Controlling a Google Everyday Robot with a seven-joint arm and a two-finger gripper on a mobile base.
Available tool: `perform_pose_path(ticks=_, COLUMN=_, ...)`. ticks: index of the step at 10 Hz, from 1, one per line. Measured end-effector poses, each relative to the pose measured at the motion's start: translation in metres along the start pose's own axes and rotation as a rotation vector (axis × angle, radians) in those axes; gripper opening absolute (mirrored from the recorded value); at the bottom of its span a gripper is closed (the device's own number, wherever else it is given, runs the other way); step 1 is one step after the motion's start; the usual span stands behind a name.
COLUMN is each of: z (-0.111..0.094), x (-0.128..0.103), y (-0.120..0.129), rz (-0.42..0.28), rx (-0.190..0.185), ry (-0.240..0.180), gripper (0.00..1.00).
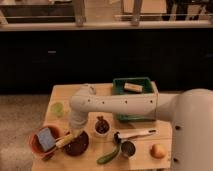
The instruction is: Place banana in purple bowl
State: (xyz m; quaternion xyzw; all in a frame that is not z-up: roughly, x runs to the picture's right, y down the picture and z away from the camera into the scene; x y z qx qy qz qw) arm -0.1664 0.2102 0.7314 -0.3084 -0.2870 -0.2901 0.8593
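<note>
Arm (120, 105) spans the table (67, 95), and its gripper (76, 131) hangs low over the purple bowl (80, 148); whether it grips or has let go I cannot tell. The banana (69, 140) lies across that bowl's left rim, reaching toward the orange bowl (36, 142) beside it. My worry: perched so, it may slide out onto the table, or a lifting wrist may drag it. No readable writing anywhere

The one camera sits high on the near side, close beside the robot's white body (192, 130) at the near right, and looks down and forward across the whole wooden table (65, 92) to the dark far counter (100, 55) (the gripper (74, 132) falls near left).
</note>
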Motion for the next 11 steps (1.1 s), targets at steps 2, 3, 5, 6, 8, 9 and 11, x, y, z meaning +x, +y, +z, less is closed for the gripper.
perform_pose_path(ticks=2, z=-0.0004, x=-0.0009, y=0.0023, rz=-0.03, rx=-0.007, ry=-0.007, gripper=0.51)
perform_pose_path(ticks=3, z=-0.0006, x=-0.0015, y=0.003, rz=-0.046, rx=-0.012, ry=-0.014, gripper=0.61)
perform_pose_path(ticks=5, z=0.0005, x=-0.0022, y=0.0048, rz=-0.085, rx=-0.032, ry=-0.036, gripper=0.78)
perform_pose_path(ticks=6, z=0.0011, x=-0.0027, y=0.005, rz=-0.105, rx=-0.042, ry=-0.05, gripper=0.8)
perform_pose_path(ticks=8, z=0.001, x=-0.0005, y=0.0055, rz=-0.138, rx=-0.06, ry=-0.076, gripper=0.8)
perform_pose_path(ticks=9, z=0.0002, x=0.0014, y=0.0053, rz=-0.152, rx=-0.067, ry=-0.085, gripper=0.8)
perform_pose_path(ticks=11, z=-0.0035, x=0.0072, y=0.0049, rz=-0.176, rx=-0.071, ry=-0.099, gripper=0.8)
